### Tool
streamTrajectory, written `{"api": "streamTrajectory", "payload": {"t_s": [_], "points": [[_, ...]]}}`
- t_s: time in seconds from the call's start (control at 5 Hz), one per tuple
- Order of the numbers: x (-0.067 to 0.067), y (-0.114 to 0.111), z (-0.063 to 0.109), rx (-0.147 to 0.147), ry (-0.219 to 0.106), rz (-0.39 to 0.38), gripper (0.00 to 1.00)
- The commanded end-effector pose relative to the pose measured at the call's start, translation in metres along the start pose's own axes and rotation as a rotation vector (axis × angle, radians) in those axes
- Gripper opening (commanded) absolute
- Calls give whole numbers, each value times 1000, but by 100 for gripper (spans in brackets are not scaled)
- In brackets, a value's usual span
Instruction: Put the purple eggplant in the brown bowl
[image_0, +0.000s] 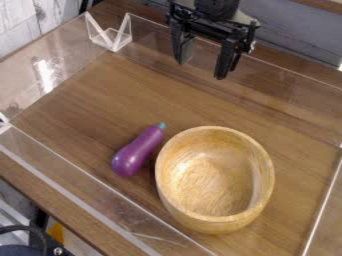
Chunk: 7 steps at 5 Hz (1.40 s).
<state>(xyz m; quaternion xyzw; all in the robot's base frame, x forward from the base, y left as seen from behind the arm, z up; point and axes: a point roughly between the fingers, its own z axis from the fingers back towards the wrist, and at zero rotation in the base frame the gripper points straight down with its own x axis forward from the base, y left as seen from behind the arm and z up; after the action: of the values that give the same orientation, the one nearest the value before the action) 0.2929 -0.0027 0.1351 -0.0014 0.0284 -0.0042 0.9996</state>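
Gripper (201, 58) hovering above the far edge of the wooden tabletop (100, 105), fingers spread wide, nothing held. Purple eggplant (135, 151) lying toward the near edge, tilted diagonally, its stem tip pointing away from that edge. Brown bowl (214, 180) standing upright just beside it, taking up the near part of the tabletop, its inside showing bare wood grain. Eggplant sitting outside the bowl.

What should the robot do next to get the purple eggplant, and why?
I think the claw should move over toward the eggplant with its fingers kept apart. The claw is open and holds nothing, up at the far side of the table, while the eggplant lies nearer the camera, just beside the brown bowl.
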Motion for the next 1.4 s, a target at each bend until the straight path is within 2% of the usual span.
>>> {"api": "streamTrajectory", "payload": {"t_s": [0.0,0.2,0.4,0.6,1.2], "points": [[-3,1,-7,-1,19,4,100],[-24,20,-17,-11,36,51,100],[-43,42,-22,-7,21,75,100],[-59,53,-28,-8,6,87,100],[-74,62,-62,-24,-13,94,100]]}}
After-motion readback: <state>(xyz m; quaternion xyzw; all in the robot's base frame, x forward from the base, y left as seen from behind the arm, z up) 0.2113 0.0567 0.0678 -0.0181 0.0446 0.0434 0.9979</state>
